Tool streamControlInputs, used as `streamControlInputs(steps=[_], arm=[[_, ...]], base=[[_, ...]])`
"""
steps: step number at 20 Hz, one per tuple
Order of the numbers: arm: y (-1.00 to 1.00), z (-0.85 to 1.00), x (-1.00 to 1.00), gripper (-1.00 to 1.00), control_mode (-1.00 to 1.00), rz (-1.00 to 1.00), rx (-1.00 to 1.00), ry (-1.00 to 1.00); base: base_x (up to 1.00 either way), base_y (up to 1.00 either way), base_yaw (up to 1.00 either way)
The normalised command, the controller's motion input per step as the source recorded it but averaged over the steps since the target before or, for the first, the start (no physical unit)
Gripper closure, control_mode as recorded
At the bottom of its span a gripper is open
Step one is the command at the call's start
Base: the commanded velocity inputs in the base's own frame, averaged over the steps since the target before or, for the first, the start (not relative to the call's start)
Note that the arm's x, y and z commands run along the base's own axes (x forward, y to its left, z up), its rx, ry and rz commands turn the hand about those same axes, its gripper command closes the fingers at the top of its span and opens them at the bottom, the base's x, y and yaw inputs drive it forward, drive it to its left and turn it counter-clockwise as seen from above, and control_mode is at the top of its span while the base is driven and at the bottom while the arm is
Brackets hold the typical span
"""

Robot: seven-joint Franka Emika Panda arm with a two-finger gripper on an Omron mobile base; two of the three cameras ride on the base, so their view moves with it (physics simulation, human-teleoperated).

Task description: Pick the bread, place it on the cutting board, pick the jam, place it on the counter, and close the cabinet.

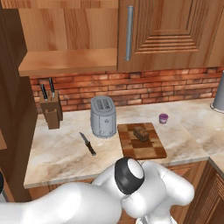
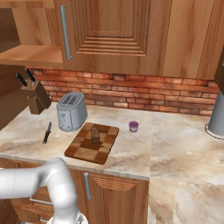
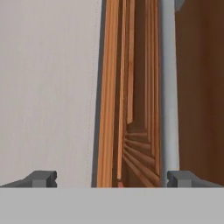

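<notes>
The dark brown bread (image 1: 141, 133) (image 2: 95, 133) lies on the patchwork cutting board (image 1: 144, 146) (image 2: 87, 151). Behind the board's right corner, the purple jam (image 1: 163, 118) (image 2: 133, 126) stands on the beige counter (image 1: 57, 157) (image 2: 175, 144). The upper cabinet's right door (image 1: 170, 30) (image 2: 113, 30) is shut, while its left half shows a bare shelf (image 1: 65, 61) (image 2: 30, 54). In the hand view my gripper (image 3: 112, 179) is open, with a grooved cabinet door (image 3: 131, 109) and its grey bar handle (image 3: 168, 87) straight ahead, seen at a steep angle. Nothing is between the fingers.
A silver toaster (image 1: 103, 116) (image 2: 71, 110) stands left of the board. A black-handled knife (image 1: 87, 143) (image 2: 47, 132) lies on the counter, and a wooden knife block (image 1: 50, 107) (image 2: 35, 96) sits by the brick wall. A grey vessel (image 1: 218, 98) (image 2: 216, 116) stands far right. A dark wooden panel (image 1: 8, 109) rises at the left edge.
</notes>
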Motion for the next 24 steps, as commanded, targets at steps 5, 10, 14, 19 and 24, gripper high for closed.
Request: streamControlInputs(steps=[5, 10, 14, 19, 24], arm=[[-0.13, 0.0, 0.0, -1.0, -1.0, -0.04, 0.0, 0.0], [-0.13, 0.0, 0.01, -1.0, -1.0, -0.06, 0.0, 0.0], [-0.2, 0.0, 0.0, -1.0, -1.0, -0.06, 0.0, 0.0], [-0.23, 0.0, 0.02, -1.0, -1.0, -0.07, 0.0, 0.0], [-0.21, 0.0, 0.03, -1.0, -1.0, -0.07, 0.0, 0.0]], base=[[0.0, 0.0, 0.0], [0.0, 0.0, 0.0], [0.0, 0.0, 0.0], [0.0, 0.0, 0.0], [0.0, 0.0, 0.0]])
